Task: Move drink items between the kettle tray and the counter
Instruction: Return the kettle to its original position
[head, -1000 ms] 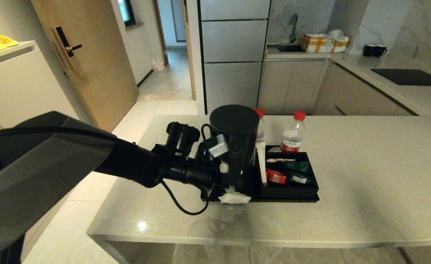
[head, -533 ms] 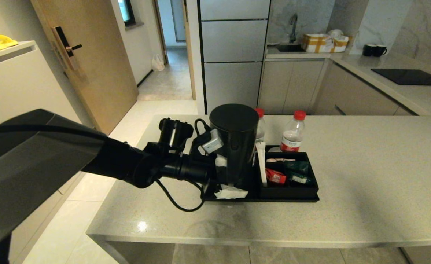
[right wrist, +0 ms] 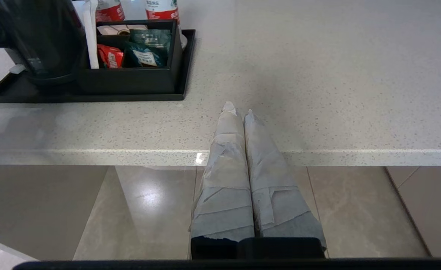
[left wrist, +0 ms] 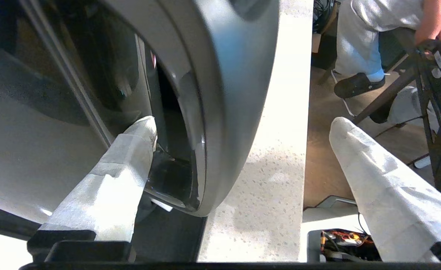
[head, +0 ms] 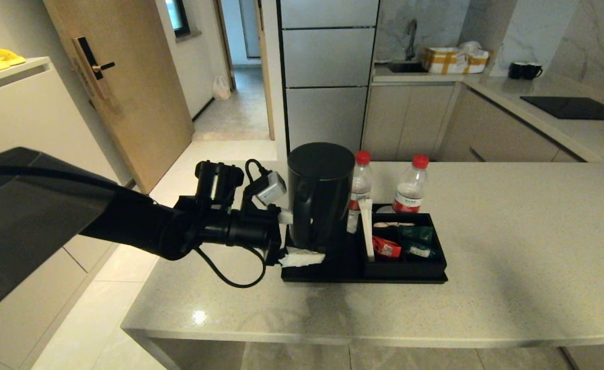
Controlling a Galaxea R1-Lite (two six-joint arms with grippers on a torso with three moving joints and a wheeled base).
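Even, slightly dim indoor light fills the head view. A small ceiling-light glint sits on the glossy counter (head: 512,246) near its front-left edge, and a soft shadow lies on the stone in front of the kettle tray (head: 312,275). In the left wrist view the kettle (left wrist: 213,75) is very close and blurred, with a bluish sheen, and the counter beside it is overexposed white.

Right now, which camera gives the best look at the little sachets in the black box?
The right wrist view: it looks into the sachet box, showing the green sachets and a red one clearly. The head view shows the same sachets, smaller and farther off. The left wrist view shows none, only the kettle close up.
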